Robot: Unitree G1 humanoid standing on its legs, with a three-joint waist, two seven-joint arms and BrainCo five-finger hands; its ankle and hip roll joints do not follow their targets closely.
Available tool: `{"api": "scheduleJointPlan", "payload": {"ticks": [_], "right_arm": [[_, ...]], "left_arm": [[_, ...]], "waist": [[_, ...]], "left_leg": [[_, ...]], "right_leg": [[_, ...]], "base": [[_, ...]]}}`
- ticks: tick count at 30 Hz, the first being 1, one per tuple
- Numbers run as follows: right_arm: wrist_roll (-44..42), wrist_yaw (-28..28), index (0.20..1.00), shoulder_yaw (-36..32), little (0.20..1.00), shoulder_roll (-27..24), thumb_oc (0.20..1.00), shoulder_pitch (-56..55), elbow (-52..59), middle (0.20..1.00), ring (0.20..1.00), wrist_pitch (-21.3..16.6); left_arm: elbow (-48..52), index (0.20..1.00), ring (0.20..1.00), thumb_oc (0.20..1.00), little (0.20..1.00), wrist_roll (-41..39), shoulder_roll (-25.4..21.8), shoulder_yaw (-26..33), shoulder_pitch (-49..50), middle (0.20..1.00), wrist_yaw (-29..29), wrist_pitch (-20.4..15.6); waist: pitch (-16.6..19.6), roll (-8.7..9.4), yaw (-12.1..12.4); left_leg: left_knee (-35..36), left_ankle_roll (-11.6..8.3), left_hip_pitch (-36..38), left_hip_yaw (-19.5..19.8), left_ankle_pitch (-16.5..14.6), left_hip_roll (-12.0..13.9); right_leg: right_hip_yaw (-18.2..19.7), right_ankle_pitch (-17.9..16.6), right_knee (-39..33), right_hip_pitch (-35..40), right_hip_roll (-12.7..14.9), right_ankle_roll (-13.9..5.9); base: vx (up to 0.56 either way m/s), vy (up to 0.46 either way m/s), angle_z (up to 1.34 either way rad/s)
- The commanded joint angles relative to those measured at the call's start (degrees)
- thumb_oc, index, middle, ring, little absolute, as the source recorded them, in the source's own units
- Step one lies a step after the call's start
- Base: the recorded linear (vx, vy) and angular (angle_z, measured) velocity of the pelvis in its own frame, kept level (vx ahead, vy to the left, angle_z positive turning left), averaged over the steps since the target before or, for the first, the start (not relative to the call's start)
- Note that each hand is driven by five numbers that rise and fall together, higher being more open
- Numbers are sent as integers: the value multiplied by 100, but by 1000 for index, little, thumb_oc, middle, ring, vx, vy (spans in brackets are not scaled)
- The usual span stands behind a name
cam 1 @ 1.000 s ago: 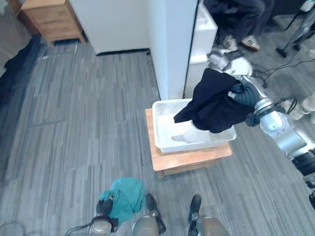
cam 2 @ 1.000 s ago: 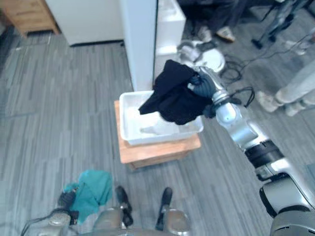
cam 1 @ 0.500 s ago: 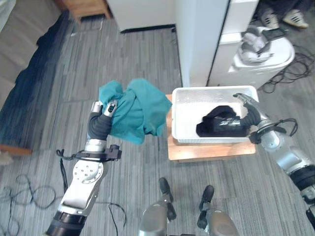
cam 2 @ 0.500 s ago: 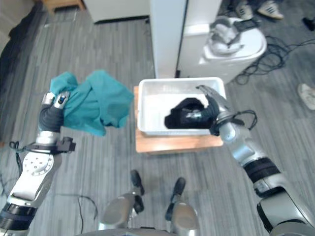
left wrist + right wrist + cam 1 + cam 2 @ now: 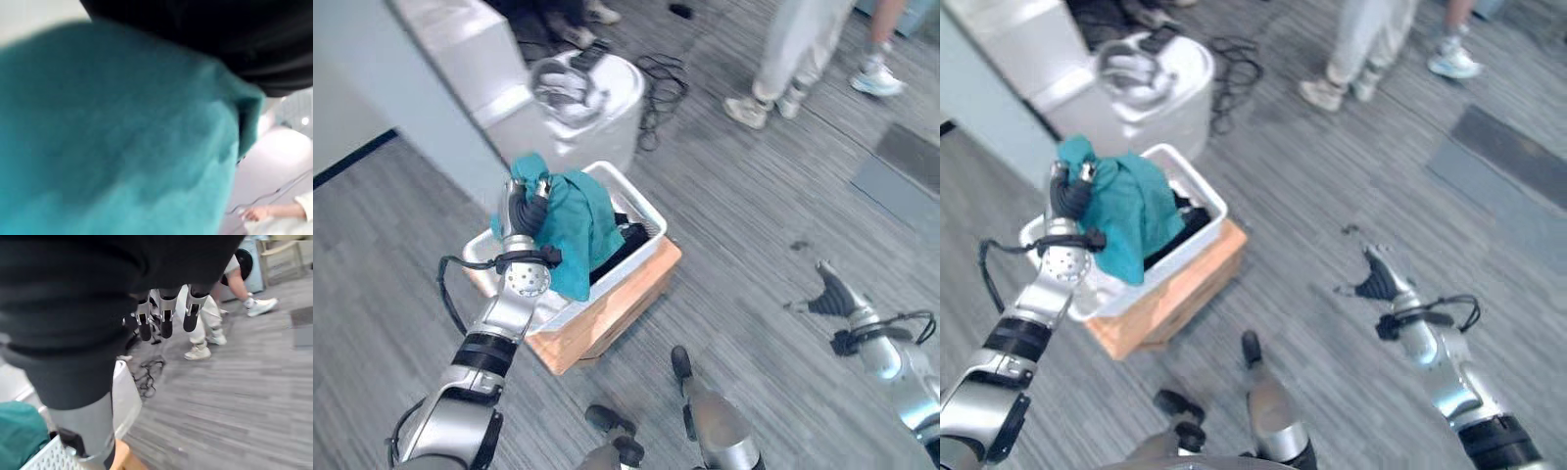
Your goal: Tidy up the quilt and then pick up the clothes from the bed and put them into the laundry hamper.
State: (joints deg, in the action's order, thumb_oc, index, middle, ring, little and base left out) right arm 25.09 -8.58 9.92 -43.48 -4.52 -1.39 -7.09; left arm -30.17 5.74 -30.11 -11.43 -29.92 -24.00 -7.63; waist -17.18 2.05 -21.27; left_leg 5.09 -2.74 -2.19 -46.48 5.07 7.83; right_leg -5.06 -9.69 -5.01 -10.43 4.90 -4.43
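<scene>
My left hand (image 5: pixel 526 210) is shut on a teal garment (image 5: pixel 573 231) and holds it right over the white laundry hamper (image 5: pixel 649 219). The cloth drapes down into the hamper and over its near rim. A black garment (image 5: pixel 628 239) lies inside, partly under the teal one. In the left wrist view the teal garment (image 5: pixel 112 147) sits close against the hand. My right hand (image 5: pixel 826 293) hangs low over the floor, far right of the hamper, open and holding nothing, its fingers (image 5: pixel 166 319) straight.
The hamper rests on a low wooden stand (image 5: pixel 612 311). Behind it are a white round-topped unit (image 5: pixel 585 90) and a grey cabinet wall (image 5: pixel 431 88). A person's legs (image 5: pixel 793 54) and loose cables (image 5: pixel 663 73) are at the back. A dark mat (image 5: pixel 899 166) lies at the right.
The camera has swung round. My left hand carried the teal garment from the hamper's left to above it. My right hand left the black garment in the hamper and pulled away to the right.
</scene>
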Motion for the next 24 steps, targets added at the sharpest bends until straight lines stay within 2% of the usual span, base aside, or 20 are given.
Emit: {"api": "scheduleJointPlan", "payload": {"ticks": [1, 3, 9, 10, 11, 12, 13, 14, 15, 16, 18, 19, 20, 21, 22, 24], "right_arm": [[373, -45, 1000, 110, 1000, 140, 1000, 77, -299, 1000, 1000, -4], [499, -56, 1000, 323, 1000, 493, 1000, -171, -1240, 1000, 1000, 280], [421, -135, 1000, 567, 1000, 864, 1000, -298, -2101, 1000, 1000, 355], [305, -194, 1000, 645, 1000, 1057, 1000, -252, -2581, 1000, 1000, 414], [302, -212, 1000, 668, 1000, 1070, 1000, -236, -2617, 1000, 1000, 401], [123, -265, 1000, 674, 1000, 1237, 1000, -161, -2978, 1000, 1000, 439], [121, -277, 1000, 692, 1000, 1247, 1000, -145, -3006, 1000, 1000, 429], [230, -290, 1000, 860, 1000, 1330, 1000, -55, -3290, 1000, 1000, 421], [232, -301, 1000, 878, 1000, 1344, 1000, -38, -3315, 1000, 1000, 412], [265, -298, 1000, 1016, 1000, 1440, 1000, 68, -3631, 1000, 1000, 406], [251, -323, 1000, 1090, 1000, 1532, 1000, 133, -3809, 1000, 1000, 392], [193, -343, 1000, 1189, 1000, 1696, 1000, 308, -4147, 1000, 1000, 418], [191, -353, 1000, 1206, 1000, 1708, 1000, 320, -4169, 1000, 1000, 410], [139, -355, 1000, 1206, 1000, 1789, 1000, 397, -4306, 1000, 1000, 430], [-1, -337, 1000, 1184, 1000, 1927, 1000, 532, -4553, 1000, 1000, 477], [-158, -323, 1000, 1116, 1000, 2013, 1000, 608, -4712, 1000, 1000, 493]], "left_arm": [[-210, 1000, 1000, 1000, 1000, -372, 33, 219, -500, 1000, -148, -166], [-447, 1000, 1000, 1000, 1000, -1286, 436, 291, -203, 1000, 272, -215], [82, 1000, 1000, 1000, 1000, -1594, 527, 484, 371, 1000, 175, -391], [297, 1000, 1000, 1000, 1000, -1708, 489, 628, 586, 1000, 78, -514], [316, 1000, 1000, 1000, 1000, -1710, 479, 633, 609, 1000, 77, -510], [542, 1000, 1000, 1000, 1000, -1798, 370, 845, 772, 1000, -26, -627], [557, 1000, 1000, 1000, 1000, -1798, 363, 852, 789, 1000, -27, -624], [485, 1000, 1000, 1000, 1000, -1794, 171, 1071, 912, 1000, -87, -723], [479, 1000, 1000, 1000, 1000, -1793, 160, 1077, 916, 1000, -86, -731], [313, 1000, 1000, 1000, 1000, -1724, -126, 1308, 1128, 1000, -165, -754], [188, 1000, 1000, 1000, 1000, -1728, -251, 1405, 1245, 1000, -169, -725], [-438, 1000, 1000, 1000, 1000, -1786, -337, 1554, 1545, 1000, -91, -597], [-453, 1000, 1000, 1000, 1000, -1793, -349, 1560, 1548, 1000, -82, -607], [-707, 1000, 1000, 1000, 1000, -1796, -351, 1569, 1737, 1000, 54, -502], [-1140, 1000, 1000, 1000, 1000, -1620, -273, 1498, 2183, 1000, 432, -282], [-1415, 1000, 1000, 1000, 1000, -1396, -203, 1386, 2404, 1000, 627, -190]], "waist": [[-115, -1, 98], [-102, -55, 128], [7, -128, 297], [91, -186, 429], [88, -176, 415], [190, -228, 565], [183, -220, 552], [298, -259, 702], [289, -248, 688], [406, -276, 831], [454, -272, 886], [548, -278, 1020], [549, -270, 1009], [603, -274, 1049], [692, -275, 1141], [716, -273, 1176]], "left_leg": [[-152, -383, 443, 403, -566, 356], [-156, -401, 478, 432, -540, 388], [-164, -424, 613, 589, -539, 400], [-150, -428, 690, 691, -540, 381], [-147, -430, 700, 700, -539, 382], [-119, -428, 808, 833, -553, 344], [-114, -429, 820, 840, -552, 344], [-86, -434, 929, 983, -559, 320], [-80, -436, 940, 988, -557, 320], [-71, -443, 1052, 1093, -560, 299], [-72, -448, 1100, 1145, -559, 296], [-74, -455, 1161, 1223, -550, 296], [-73, -456, 1163, 1226, -550, 297], [-73, -459, 1179, 1268, -545, 301], [-67, -463, 1206, 1335, -533, 314], [-67, -460, 1220, 1357, -524, 312]], "right_leg": [[-110, 790, 49, -39, 214, -638], [-152, 822, 53, 14, 237, -594], [-284, 945, 48, 266, 234, -510], [-366, 1005, 46, 445, 225, -476], [-376, 1010, 45, 461, 225, -475], [-456, 1069, 46, 665, 202, -448], [-464, 1074, 46, 680, 202, -449], [-538, 1132, 44, 868, 172, -431], [-545, 1136, 43, 881, 172, -431], [-597, 1167, 46, 1049, 151, -419], [-629, 1192, 45, 1128, 135, -404], [-682, 1224, 48, 1234, 113, -382], [-686, 1226, 47, 1238, 113, -382], [-722, 1235, 50, 1281, 104, -372], [-783, 1260, 49, 1362, 90, -356], [-814, 1269, 49, 1407, 84, -347]], "base": [[25, -16, -34], [72, -21, -10], [29, -20, 7], [31, -29, 31], [83, -58, 40], [56, -31, 37], [108, -56, 47], [56, -26, 43], [110, -34, 46], [68, -15, 39], [49, -11, 32], [21, -2, 23], [34, -1, 22], [33, 15, 20], [32, 15, 20], [14, 44, 20]]}}
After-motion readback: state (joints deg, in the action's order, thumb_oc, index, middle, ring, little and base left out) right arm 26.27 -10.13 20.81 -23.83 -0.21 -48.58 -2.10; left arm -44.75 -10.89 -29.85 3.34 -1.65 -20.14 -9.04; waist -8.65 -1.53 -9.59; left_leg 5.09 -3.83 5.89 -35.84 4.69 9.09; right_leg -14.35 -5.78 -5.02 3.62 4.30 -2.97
